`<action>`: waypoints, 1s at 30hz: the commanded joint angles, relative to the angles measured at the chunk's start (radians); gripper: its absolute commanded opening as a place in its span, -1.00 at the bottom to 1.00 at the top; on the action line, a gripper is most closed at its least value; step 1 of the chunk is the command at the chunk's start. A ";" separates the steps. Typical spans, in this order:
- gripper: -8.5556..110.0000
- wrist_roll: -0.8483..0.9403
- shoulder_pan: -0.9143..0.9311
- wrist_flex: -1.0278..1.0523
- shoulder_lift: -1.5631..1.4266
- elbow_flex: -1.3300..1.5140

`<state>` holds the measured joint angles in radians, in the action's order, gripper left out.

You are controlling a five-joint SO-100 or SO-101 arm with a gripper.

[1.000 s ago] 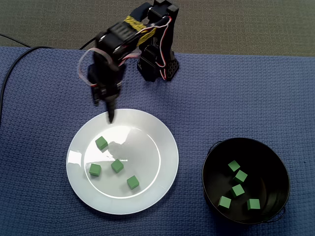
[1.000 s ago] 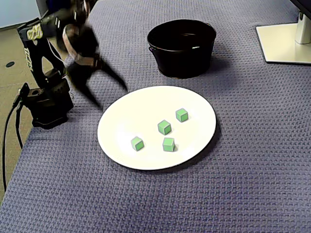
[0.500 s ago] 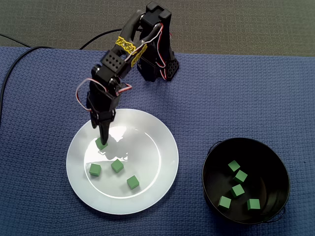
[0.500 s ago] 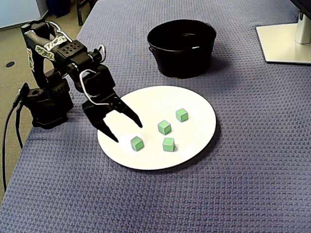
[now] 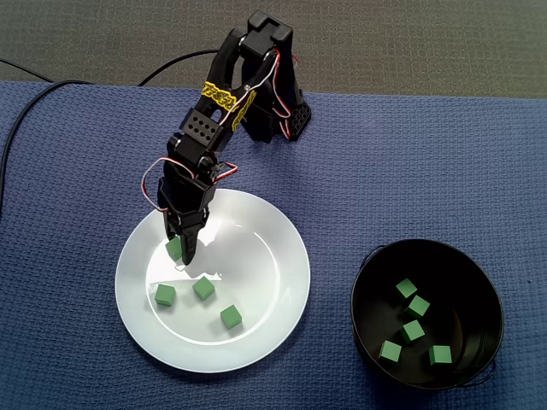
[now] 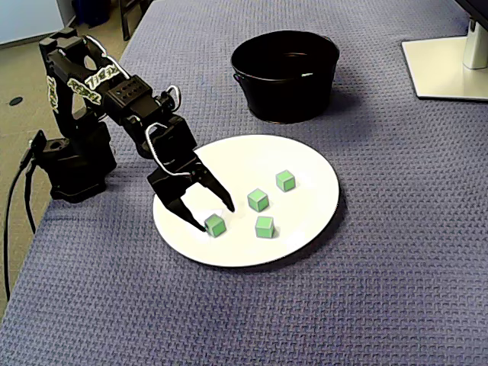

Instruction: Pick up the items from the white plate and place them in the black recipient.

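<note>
Inside the pot (image 5: 461, 290), cubes (image 5: 414, 330) (one view)

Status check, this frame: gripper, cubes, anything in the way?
Gripper open, straddling green cube on white plate, not yet closed. Four cubes on plate, five in black pot. No obstruction seen.

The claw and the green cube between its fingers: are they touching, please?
Cannot tell. In a fixed view the open claw straddles the cube, one fingertip at its edge, no plain gap or contact.
</note>
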<state>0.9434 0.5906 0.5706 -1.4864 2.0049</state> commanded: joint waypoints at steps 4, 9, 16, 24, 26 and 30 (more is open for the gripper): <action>-0.78 -0.017 -0.017 -0.069 0.006 0.012; -0.86 -0.044 -0.017 -0.052 -0.037 0.018; -0.86 -0.365 -0.055 0.430 -0.419 -0.364; -0.86 -0.693 -0.721 0.732 -0.373 -1.108; -0.86 -0.617 -0.917 0.805 -0.152 -1.324; -0.86 -0.566 -1.000 0.882 0.387 -1.799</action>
<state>0.3421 -0.2976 1.4021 -1.5340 0.6703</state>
